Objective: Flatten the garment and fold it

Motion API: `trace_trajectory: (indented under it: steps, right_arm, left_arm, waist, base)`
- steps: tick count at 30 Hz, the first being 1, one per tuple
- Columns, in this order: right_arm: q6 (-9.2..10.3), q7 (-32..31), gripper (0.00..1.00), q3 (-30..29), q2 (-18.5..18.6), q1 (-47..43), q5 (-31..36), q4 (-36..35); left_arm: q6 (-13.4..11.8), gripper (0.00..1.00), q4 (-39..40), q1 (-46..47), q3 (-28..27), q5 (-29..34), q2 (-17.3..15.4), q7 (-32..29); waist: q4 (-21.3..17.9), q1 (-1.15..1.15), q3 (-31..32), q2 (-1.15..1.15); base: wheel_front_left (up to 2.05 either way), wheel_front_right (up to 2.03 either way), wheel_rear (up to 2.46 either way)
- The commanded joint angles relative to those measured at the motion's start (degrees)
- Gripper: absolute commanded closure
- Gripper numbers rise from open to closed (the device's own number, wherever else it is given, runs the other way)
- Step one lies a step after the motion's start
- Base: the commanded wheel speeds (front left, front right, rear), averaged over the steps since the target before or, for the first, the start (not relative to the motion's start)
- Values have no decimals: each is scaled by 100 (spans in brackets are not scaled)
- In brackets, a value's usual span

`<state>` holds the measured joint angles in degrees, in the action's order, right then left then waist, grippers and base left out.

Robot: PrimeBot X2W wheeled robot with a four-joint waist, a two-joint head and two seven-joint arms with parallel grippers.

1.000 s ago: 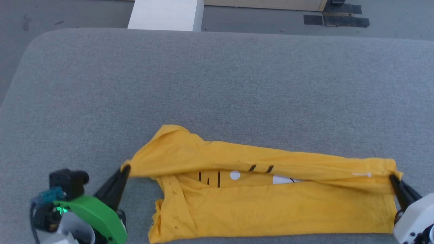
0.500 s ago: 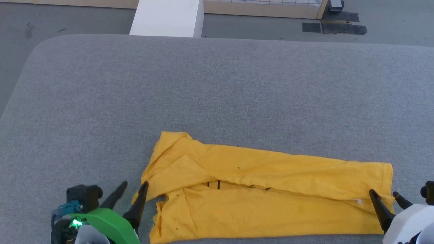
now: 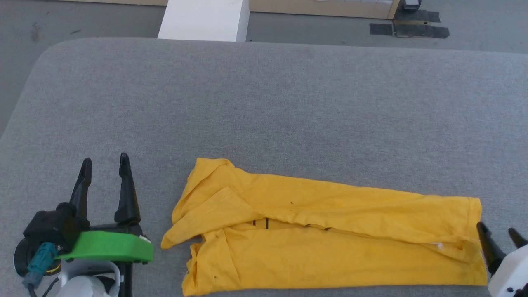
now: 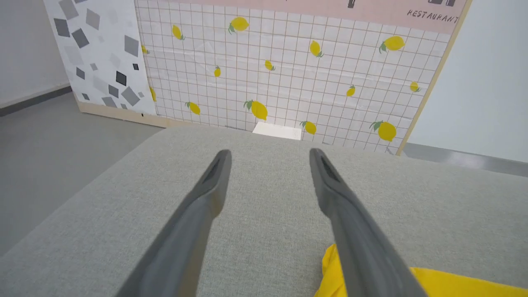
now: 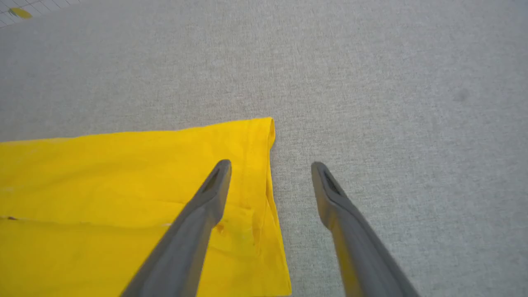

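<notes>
The garment (image 3: 321, 239), a bright yellow T-shirt, lies folded lengthwise near the front of the grey padded table (image 3: 264, 103), with a few black print stripes showing in the fold gap. My left gripper (image 3: 105, 163) stands open to the left of the shirt, apart from it, nothing between its fingers. My right gripper (image 3: 497, 229) is open at the shirt's right end; in the right wrist view one of its fingers (image 5: 214, 181) hovers over the yellow hem (image 5: 260, 165) and the other is over bare table. A yellow corner (image 4: 342, 268) shows beside the left gripper (image 4: 269, 159).
A white block (image 3: 204, 18) stands on the floor beyond the table's far edge, with dark tape patches (image 3: 408, 29) on the floor to its right. A lemon-print tiled panel (image 4: 288, 70) stands behind. The table's rounded left corner (image 3: 49, 53) drops to grey floor.
Both grippers opened and let go of the shirt's ends. The upper layer dropped flat onto the lower one. My left gripper drew back to the left and turned to point level over the table.
</notes>
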<state>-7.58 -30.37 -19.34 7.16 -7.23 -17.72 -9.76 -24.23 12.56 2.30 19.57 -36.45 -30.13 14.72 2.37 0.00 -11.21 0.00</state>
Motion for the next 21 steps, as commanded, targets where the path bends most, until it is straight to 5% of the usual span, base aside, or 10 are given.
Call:
trace_trajectory:
  steps: [1,7,8,9,10,21]
  right_arm:
    - [9,-156,0,-7,-112,76,139,229]
    - [9,-269,0,195,-108,275,259,1024]
    - [9,-318,67,247,-98,301,235,1116]
    - [9,-364,67,290,-87,334,189,1208]
    - [9,-406,100,311,-79,352,157,1271]
    - [9,-236,100,-446,299,516,167,1302]
  left_arm:
    - [-2,0,112,-186,-108,457,200,26]
    - [135,0,12,-191,-96,997,338,27]
    - [156,0,-1,-182,-98,1019,362,27]
    - [183,0,-19,-170,-101,1039,391,27]
    - [207,0,-37,-160,-103,1052,414,27]
    - [445,0,-306,-268,-174,1053,610,28]
  waist:
    - [90,0,-142,0]
    - [155,0,-285,0]
    - [160,0,-293,0]
    - [166,0,-296,0]
    - [174,0,-294,0]
    - [113,0,102,0]
  base:
    - [0,0,0]
    - [0,0,0]
    - [0,0,0]
    - [0,0,0]
    - [0,0,0]
    - [0,0,0]
